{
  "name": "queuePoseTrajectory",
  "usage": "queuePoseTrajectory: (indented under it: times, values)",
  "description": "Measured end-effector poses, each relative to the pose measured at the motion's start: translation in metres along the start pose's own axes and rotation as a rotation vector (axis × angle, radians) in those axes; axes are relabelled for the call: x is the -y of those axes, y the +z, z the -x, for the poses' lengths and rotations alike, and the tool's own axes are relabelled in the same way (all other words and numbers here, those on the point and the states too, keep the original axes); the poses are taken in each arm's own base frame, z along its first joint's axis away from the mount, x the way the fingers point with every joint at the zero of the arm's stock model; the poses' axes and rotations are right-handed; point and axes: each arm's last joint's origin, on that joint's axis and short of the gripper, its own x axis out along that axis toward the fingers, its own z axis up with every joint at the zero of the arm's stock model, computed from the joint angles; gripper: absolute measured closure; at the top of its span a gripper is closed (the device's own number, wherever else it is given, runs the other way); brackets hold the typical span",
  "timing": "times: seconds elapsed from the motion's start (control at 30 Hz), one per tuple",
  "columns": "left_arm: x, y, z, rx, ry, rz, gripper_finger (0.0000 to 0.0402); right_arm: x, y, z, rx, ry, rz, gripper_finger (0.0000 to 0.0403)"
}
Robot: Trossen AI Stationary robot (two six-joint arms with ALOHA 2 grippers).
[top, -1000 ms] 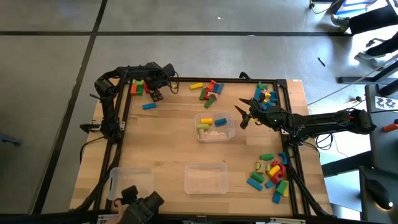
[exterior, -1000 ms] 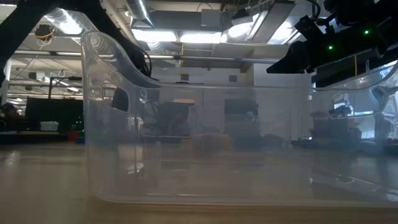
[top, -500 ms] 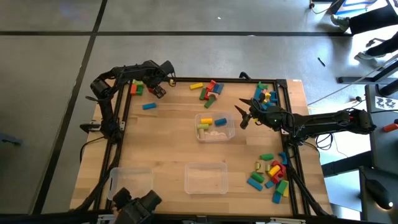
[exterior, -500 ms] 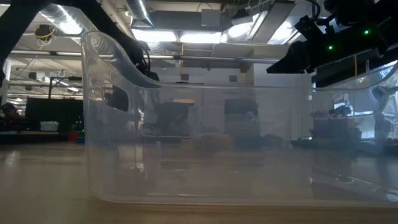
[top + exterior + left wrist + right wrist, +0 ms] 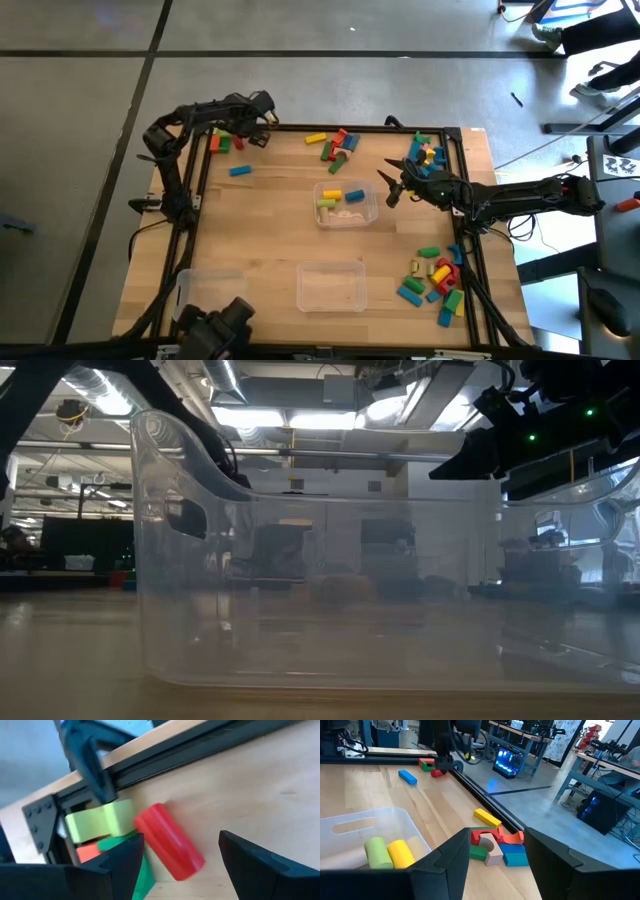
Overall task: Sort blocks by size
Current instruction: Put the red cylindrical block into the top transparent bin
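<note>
Red is standing out in the left wrist view: a red cylinder (image 5: pixel 169 849) is lying on the wood between the two dark fingers (image 5: pixel 117 862) of the left gripper (image 5: pixel 258 135), whose jaws are standing wide with nothing held; the cylinder's long axis is running slantwise across the gap rather than square to it, so, by my reckoning, the coming close will turn on lining the fingers across its round sides. A yellow-green piece (image 5: pixel 100 820) and a green one (image 5: pixel 142 875) are touching it toward the table's black frame (image 5: pixel 165 755), which may be crowding the grip. From above, this cluster is sitting at the far left corner of the table (image 5: pixel 260 230), with the left arm clearly the nearer one; a blue block (image 5: pixel 239 171) is lying apart, nearer the middle. Moving rightward, a clear tray (image 5: pixel 346 204) is holding a few blocks; two more trays are sitting along the near edge. The right gripper (image 5: pixel 386 187) is hovering just beside that middle tray, jaws partly parted and carrying nothing; more blocks are heaped along the table's right side.
</note>
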Motion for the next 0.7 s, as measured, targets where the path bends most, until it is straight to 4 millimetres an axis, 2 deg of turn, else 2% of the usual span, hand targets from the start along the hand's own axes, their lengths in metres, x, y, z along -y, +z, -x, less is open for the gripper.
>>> queuePoseTrajectory:
  times: [0.17, 0.53, 0.7]
  values:
    - [-0.007, 0.001, -0.003, -0.021, -0.008, 0.044, 0.0149, 0.000, 0.000, 0.000, -0.001, 0.000, 0.001, 0.0217]
    - [-0.007, 0.002, -0.005, -0.029, -0.036, 0.074, 0.0149, 0.000, 0.000, 0.000, 0.000, 0.000, 0.000, 0.0217]
    - [0.000, 0.001, -0.018, -0.069, -0.039, 0.059, 0.0149, 0.000, 0.000, 0.000, 0.000, 0.000, 0.000, 0.0217]
